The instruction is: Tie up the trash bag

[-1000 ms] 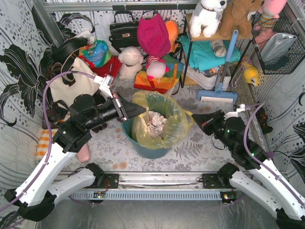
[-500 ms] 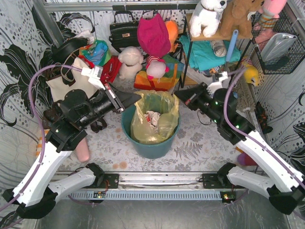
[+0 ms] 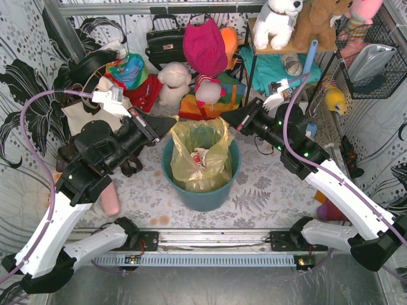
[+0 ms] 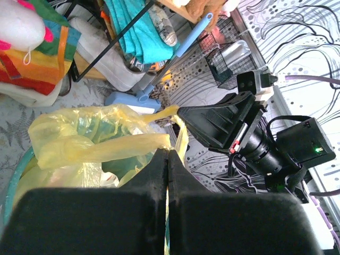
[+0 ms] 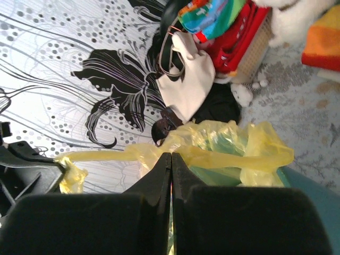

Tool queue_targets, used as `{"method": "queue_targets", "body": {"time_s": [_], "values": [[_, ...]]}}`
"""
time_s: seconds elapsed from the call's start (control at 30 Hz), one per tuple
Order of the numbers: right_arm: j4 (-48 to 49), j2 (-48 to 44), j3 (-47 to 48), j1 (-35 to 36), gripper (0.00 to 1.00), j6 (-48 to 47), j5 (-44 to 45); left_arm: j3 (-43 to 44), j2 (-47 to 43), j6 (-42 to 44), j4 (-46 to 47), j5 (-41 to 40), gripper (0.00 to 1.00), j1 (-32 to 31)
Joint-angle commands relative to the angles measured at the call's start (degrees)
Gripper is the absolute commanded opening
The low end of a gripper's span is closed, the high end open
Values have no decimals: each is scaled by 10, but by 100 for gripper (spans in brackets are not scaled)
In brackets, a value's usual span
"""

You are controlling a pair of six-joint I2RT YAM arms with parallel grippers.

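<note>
My left hand (image 3: pixel 173 129) at eleven o'clock and right hand (image 3: pixel 224 121) at one each pinch a trash bag (image 3: pixel 219 152) flap; overpulling could tear it.

My left wrist view: the left gripper (image 4: pixel 168 153) blocks the frame's bottom, hiding the lower trash bag (image 4: pixel 79 146).

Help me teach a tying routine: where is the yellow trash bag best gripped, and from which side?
Grip the trash bag by its rim's two gathered corners, one from each side, above the teal bin. The film there bunches into narrow strands clear of the bin's lip, which is where the shut left gripper and right gripper pinch it.
</note>
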Motion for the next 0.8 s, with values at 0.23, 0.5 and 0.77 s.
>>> {"method": "queue_targets", "body": {"time_s": [0.23,0.5,0.77], "values": [[78,-21,99,4,0,-77,-40,-4,-33,27,166,73,0,4],[56,-66,27,4,29,-72,-30,-37,-62,20,124,51,36,3],[-79,-69,54,4,71,-114,3,-49,-78,22,65,88,60,3]]}}
